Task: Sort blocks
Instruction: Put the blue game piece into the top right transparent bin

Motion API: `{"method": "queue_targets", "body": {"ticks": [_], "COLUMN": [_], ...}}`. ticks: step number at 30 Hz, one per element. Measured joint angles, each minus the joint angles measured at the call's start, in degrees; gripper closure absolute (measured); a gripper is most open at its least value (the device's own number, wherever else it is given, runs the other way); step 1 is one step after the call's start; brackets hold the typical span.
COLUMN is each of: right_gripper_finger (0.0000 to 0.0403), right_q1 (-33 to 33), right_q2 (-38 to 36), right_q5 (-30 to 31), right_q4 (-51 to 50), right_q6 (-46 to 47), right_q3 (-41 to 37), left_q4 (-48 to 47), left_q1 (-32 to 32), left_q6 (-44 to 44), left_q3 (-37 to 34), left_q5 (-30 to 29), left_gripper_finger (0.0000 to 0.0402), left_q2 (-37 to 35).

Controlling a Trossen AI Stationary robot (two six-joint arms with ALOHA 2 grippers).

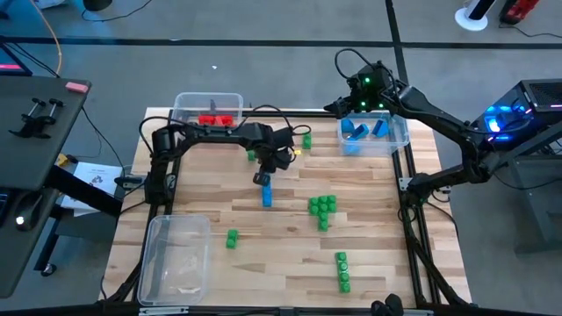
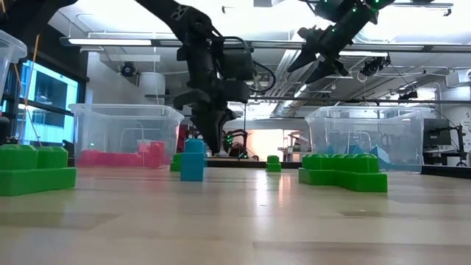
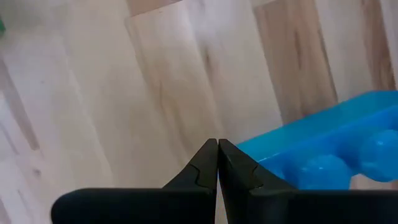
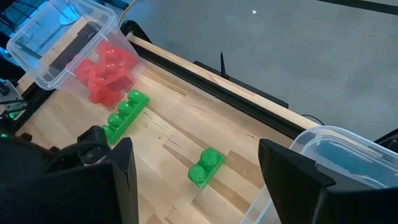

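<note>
A blue block [image 1: 266, 197] stands on the table's middle; the low view shows this blue block [image 2: 193, 160] upright. My left gripper [image 1: 262, 178] is shut and points down just on its far side, with the block [image 3: 323, 149] beside one finger in the left wrist view. My right gripper [image 1: 349, 104] hangs open and holds nothing, high over the table's far edge, next to the bin of blue blocks [image 1: 373, 132]. Green blocks lie scattered: a cluster [image 1: 322, 206], a single block [image 1: 232, 238], a pair of pieces [image 1: 342, 270]. Red blocks [image 1: 215, 119] lie in the far-left bin. My left gripper [image 3: 217, 144] has its shut fingers right beside the blue block's edge [image 3: 267, 152], coming from above. I cannot tell whether they touch it. The block stands on the table.
An empty clear bin [image 1: 176, 254] sits at the near-left corner. The red bin [image 4: 68, 43] and the blue bin [image 4: 348, 149] stand along the far edge, with a green row [image 4: 126, 115] and a small green piece [image 4: 205, 167] between them. Bare wood lies near centre.
</note>
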Motion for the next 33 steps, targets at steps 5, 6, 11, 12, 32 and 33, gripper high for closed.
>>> {"method": "queue_targets", "body": {"ticks": [5, 6, 11, 12, 32, 33], "right_gripper_finger": [0.0188, 0.0188, 0.0188, 0.0188, 0.0188, 0.0188], "right_q1": [0.12, 0.2, 0.26, 0.26, 0.24, 0.3], "right_q2": [0.0, 0.0, 0.0, 0.0, 0.0, 0.0], "right_q5": [0.0, 0.0, 0.0, 0.0, 0.0, -0.01], "right_q4": [0.0, 0.0, 0.02, 0.05, 0.36, 0.28], "right_q6": [0.0, 0.0, -0.02, -0.02, -0.51, -0.16], "right_q3": [0.0, 0.0, 0.0, 0.0, 0.0, 0.0], "left_q4": [-2.78, -4.15, -9.7, -10.88, -15.46, -14.46], "left_q1": [1.19, 1.41, 1.63, 1.61, -1.09, -1.98], "left_q6": [-2.88, -3.87, -7.01, -7.57, -11.37, -11.47], "left_q3": [0.0, 0.0, 0.02, 0.0, 1.33, 0.25], "left_q5": [0.0, 0.02, 0.32, 0.82, -1.59, -1.29], "left_gripper_finger": [0.0401, 0.0401, 0.0401, 0.0401, 0.0401, 0.0401], "left_q2": [0.0, 0.0, 0.0, 0.0, -11.93, -13.99]}}
